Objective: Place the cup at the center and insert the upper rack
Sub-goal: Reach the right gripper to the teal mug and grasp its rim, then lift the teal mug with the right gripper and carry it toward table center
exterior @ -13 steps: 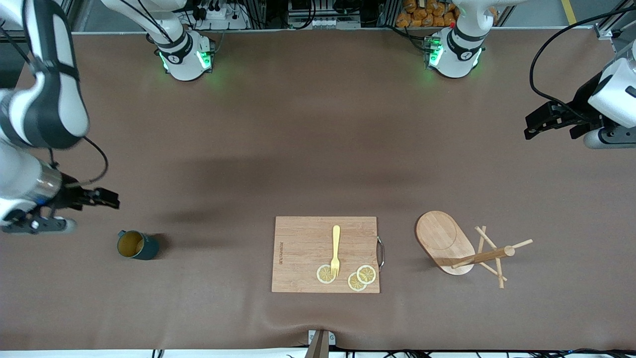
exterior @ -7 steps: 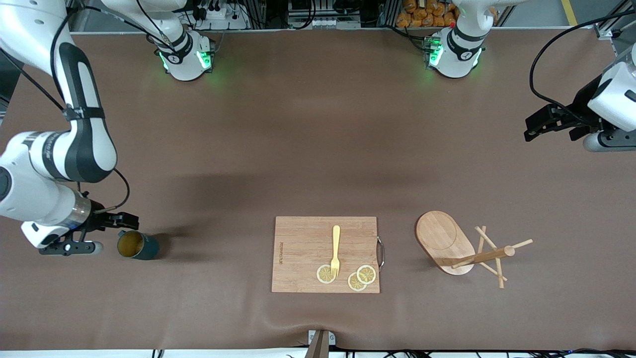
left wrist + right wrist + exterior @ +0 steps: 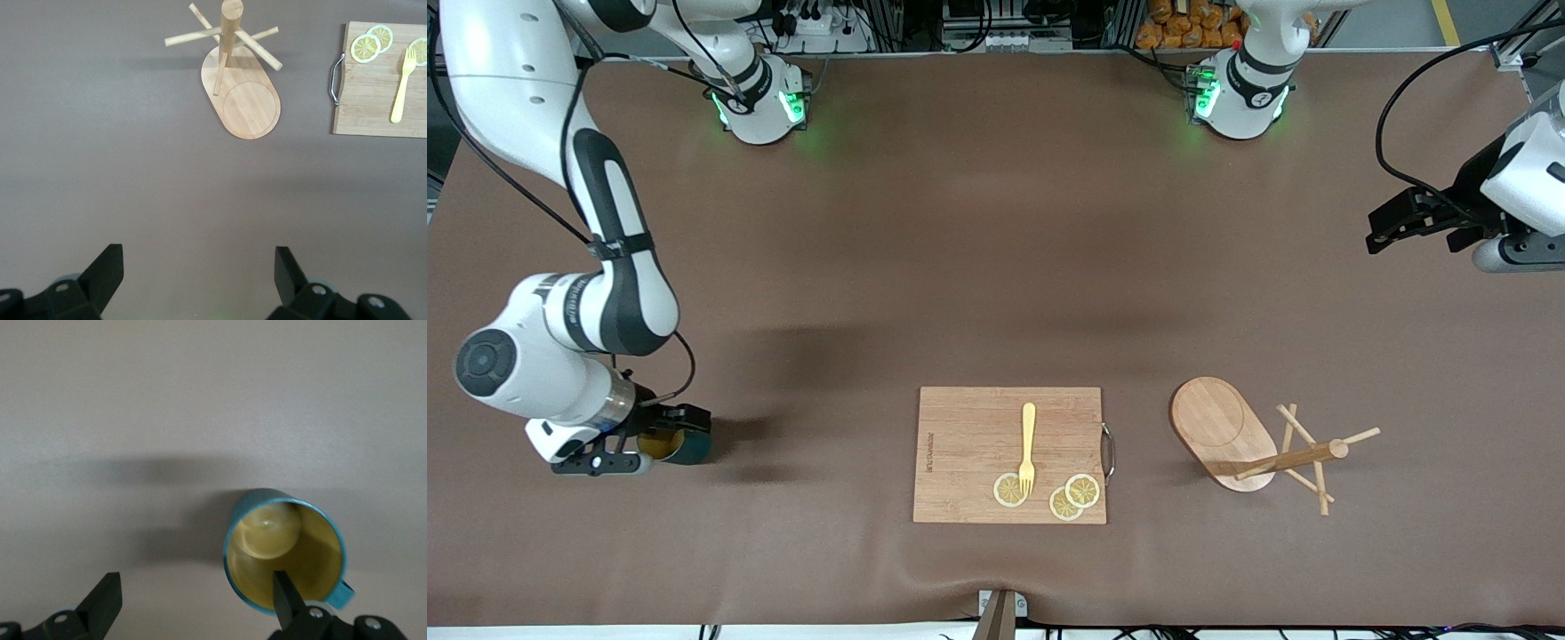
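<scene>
Now the cup (image 3: 285, 549) upright, mouth under one finger of the wide-apart right gripper (image 3: 193, 600).

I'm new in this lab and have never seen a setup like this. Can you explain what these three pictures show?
Two robot arms stand at a brown table. One picture looks down from a high camera facing them; the other two come from cameras on each arm's wrist.

The right gripper is low at the cup, a teal mug standing upright, with its fingers open and one fingertip at the mug's mouth. Nothing is held.

The left gripper, also open, waits in the air over its own end of the table.

Also on the table: the upper rack, a wooden mug tree, and a cutting board with a yellow fork and lemon slices.
</scene>
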